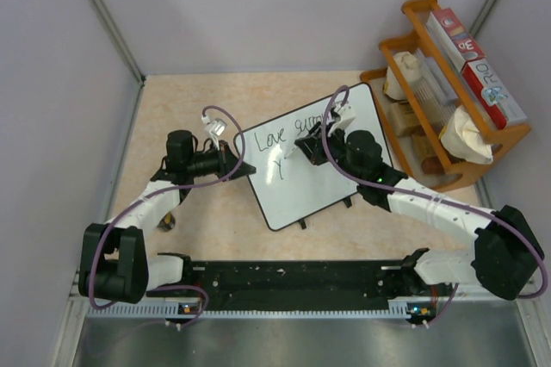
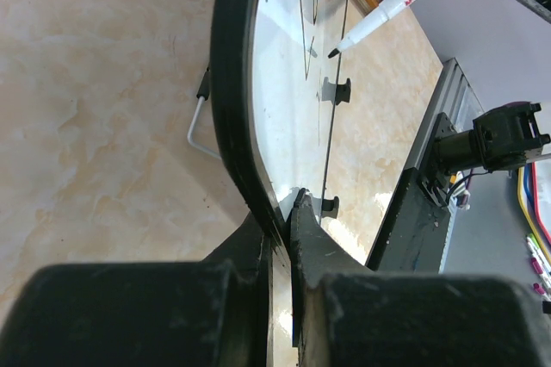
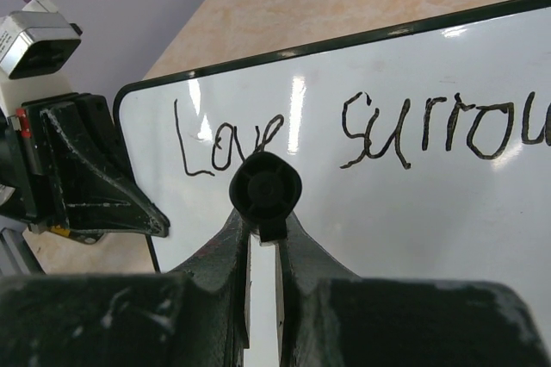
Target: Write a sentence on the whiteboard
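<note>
White glossy whiteboard (image 1: 303, 193), lettered "Love surrou" | left gripper (image 2: 282, 212) jaws clamp its edge | right gripper (image 3: 263, 222) jaws narrow, gripping marker (image 3: 265, 188) | wooden rack (image 1: 396, 43) beside far corner

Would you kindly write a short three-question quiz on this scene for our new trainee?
1. True or false: the left pincer is shut on the edge of the glossy white rectangular whiteboard with the thin black frame.
2. What does the right pincer hold? A) a yellow sponge B) a white marker pen C) nothing
3. Fill in: the first word written on the board is ____.
Key: 1 true; 2 B; 3 Love.
</note>
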Controlling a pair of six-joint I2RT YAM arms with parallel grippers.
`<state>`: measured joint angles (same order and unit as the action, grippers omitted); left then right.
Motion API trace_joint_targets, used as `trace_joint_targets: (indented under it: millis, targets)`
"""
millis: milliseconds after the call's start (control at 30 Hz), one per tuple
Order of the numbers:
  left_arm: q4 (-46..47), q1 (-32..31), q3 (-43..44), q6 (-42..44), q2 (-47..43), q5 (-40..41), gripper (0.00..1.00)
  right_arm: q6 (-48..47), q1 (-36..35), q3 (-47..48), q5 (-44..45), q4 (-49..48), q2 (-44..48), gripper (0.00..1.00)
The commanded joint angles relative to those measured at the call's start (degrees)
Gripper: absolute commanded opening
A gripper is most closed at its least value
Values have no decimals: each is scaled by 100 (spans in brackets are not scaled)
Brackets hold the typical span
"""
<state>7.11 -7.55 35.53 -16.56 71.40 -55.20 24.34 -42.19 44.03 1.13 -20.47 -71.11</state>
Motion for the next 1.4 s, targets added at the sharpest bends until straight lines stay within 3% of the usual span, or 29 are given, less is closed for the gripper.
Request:
trace_joint_targets:
  millis: [0, 933, 1367]
  targets:
    - [-246, -133, -134, 1533, 164, 791, 0, 89, 62, 334, 28, -265, -139, 0]
    - [-246, -133, -134, 1524, 155, 783, 0, -17, 62, -79, -236, -142, -201, 0]
    - [-246, -133, -143, 1524, 155, 783, 0, -61, 106, -272, 98, -10, -17, 0]
